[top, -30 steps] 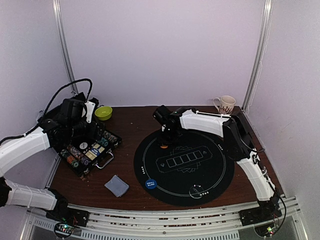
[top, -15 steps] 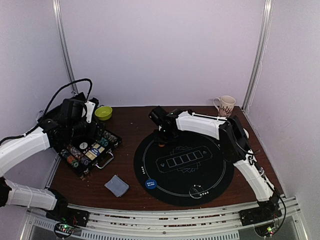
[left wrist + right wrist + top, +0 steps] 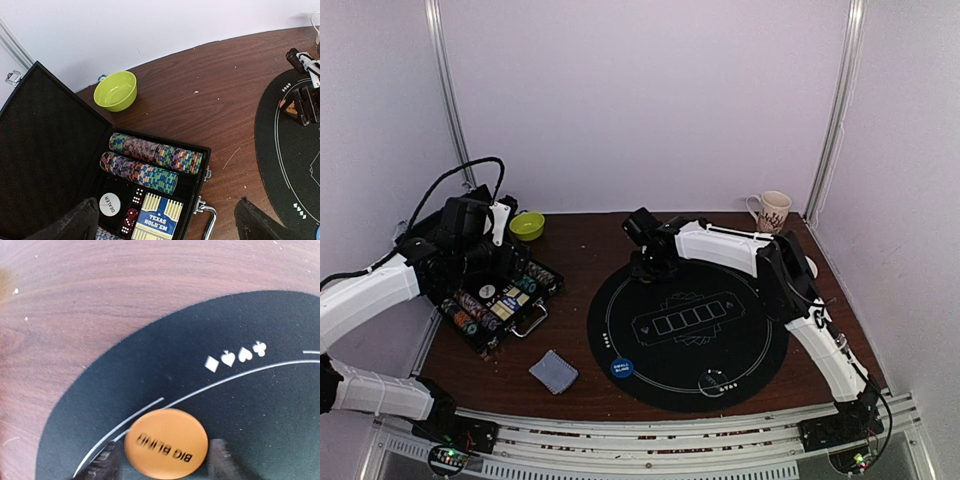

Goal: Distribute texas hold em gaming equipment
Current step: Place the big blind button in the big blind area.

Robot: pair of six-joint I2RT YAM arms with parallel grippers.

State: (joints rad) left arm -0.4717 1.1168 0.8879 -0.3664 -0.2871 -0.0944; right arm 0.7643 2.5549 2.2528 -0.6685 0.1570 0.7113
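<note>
My right gripper (image 3: 646, 264) is at the far left rim of the round black mat (image 3: 740, 340), shut on an orange "BIG BLIND" button disc (image 3: 166, 442) held flat by its edges just over the mat. A blue disc (image 3: 620, 368) and a clear disc (image 3: 716, 381) lie on the mat's near part. A grey-blue folded cloth (image 3: 553, 371) lies on the table. My left gripper (image 3: 165, 222) is open and empty above the open black case (image 3: 45, 150), which holds rows of striped chips (image 3: 150, 157), a blue card box (image 3: 155, 220), a white dealer button (image 3: 109, 204) and red dice.
A green bowl (image 3: 527, 226) stands behind the case, also in the left wrist view (image 3: 115, 90). A patterned mug (image 3: 770, 209) stands at the far right corner. The case lid lies open to the left. White walls close in the table.
My right gripper stayed in about the same place over the mat; in the top view the orange disc is now hidden under it. The left arm has not moved.
</note>
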